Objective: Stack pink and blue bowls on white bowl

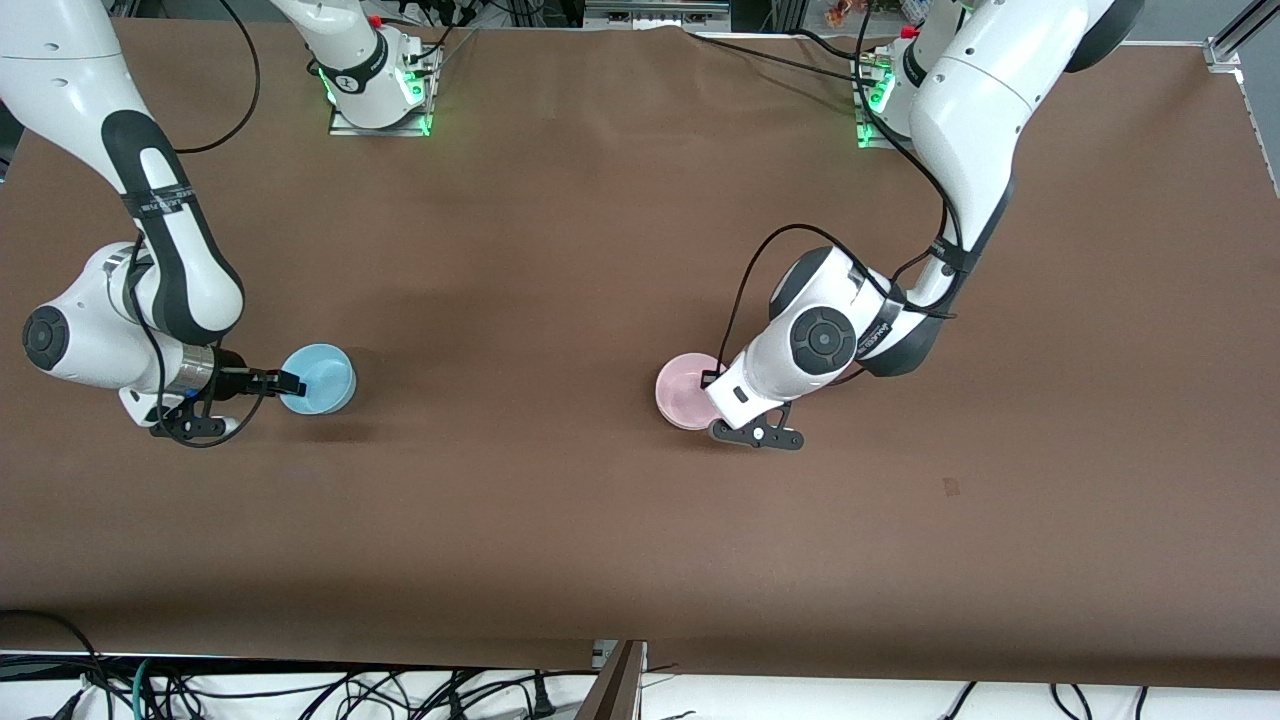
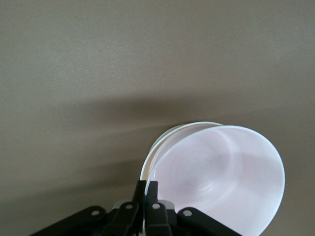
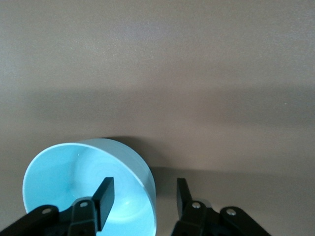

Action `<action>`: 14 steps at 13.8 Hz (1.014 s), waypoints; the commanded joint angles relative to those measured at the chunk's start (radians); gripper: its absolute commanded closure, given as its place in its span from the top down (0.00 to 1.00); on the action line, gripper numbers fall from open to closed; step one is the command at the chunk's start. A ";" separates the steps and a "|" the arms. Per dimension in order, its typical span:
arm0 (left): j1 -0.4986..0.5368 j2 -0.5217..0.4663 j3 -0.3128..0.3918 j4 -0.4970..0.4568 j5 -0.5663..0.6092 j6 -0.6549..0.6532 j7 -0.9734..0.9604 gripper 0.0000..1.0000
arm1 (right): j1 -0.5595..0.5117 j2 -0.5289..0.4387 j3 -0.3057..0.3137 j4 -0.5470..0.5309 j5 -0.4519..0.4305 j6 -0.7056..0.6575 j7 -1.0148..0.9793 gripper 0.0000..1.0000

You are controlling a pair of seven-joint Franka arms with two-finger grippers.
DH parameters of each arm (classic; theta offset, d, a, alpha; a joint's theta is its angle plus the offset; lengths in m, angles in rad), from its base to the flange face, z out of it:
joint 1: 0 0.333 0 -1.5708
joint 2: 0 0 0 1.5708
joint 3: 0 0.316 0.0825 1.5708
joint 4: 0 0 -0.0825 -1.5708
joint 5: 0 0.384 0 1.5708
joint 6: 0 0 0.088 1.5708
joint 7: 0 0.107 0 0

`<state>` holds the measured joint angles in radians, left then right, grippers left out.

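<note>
On the brown table (image 1: 560,250), the left gripper (image 2: 146,189) pinched the pale pink plastic bowl (image 2: 221,182), nested in the off-white plastic bowl (image 2: 165,139). The right gripper (image 3: 142,196) stood open astride the light blue plastic bowl's (image 3: 64,177) rim, one finger inside

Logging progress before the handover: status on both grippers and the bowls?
Left gripper shut on pink bowl, tilted over white bowl. Right gripper open, straddling blue bowl wall. Nothing in the way.
</note>
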<state>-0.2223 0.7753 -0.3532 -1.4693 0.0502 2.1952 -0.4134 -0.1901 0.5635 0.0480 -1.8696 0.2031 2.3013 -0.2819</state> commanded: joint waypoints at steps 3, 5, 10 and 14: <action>-0.002 -0.004 0.000 -0.005 -0.004 -0.011 0.004 0.00 | -0.012 -0.016 0.009 -0.002 0.029 -0.019 -0.029 0.35; -0.006 -0.004 0.000 -0.005 -0.004 -0.011 0.004 0.00 | -0.011 -0.016 0.009 -0.002 0.027 -0.019 -0.031 0.16; -0.008 -0.001 0.002 -0.020 -0.004 -0.011 0.005 0.00 | -0.009 -0.017 0.010 0.007 0.027 -0.020 -0.051 0.00; -0.009 -0.002 0.000 -0.020 -0.004 -0.009 0.005 0.00 | -0.009 -0.020 0.015 0.049 0.027 -0.049 -0.051 0.00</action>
<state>-0.2255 0.7815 -0.3550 -1.4875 0.0502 2.1926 -0.4131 -0.1900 0.5580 0.0523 -1.8472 0.2048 2.2951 -0.3065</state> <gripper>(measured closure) 0.974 0.978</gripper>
